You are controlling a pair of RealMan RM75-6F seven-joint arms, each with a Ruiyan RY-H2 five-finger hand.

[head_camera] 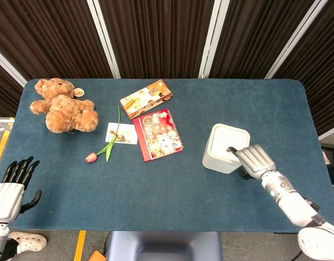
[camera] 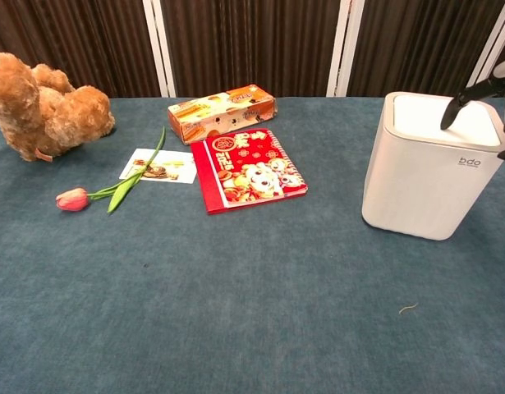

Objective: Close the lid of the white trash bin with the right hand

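Note:
The white trash bin [head_camera: 225,148] [camera: 429,168] stands on the right part of the blue table, its lid [camera: 437,112] lying flat and closed on top. My right hand [head_camera: 252,159] [camera: 492,94] hovers at the bin's near right edge, fingers mostly closed, with one dark fingertip [camera: 446,121] reaching down onto the lid. It holds nothing. My left hand [head_camera: 12,185] hangs open off the table's near left corner, far from the bin; the chest view does not show it.
A brown teddy bear [head_camera: 62,111] [camera: 40,103] lies at the far left. A pink tulip [head_camera: 105,144] [camera: 112,191] rests across a small card [head_camera: 121,133]. A red booklet [head_camera: 158,135] [camera: 248,168] and an orange box [head_camera: 145,98] [camera: 222,112] lie mid-table.

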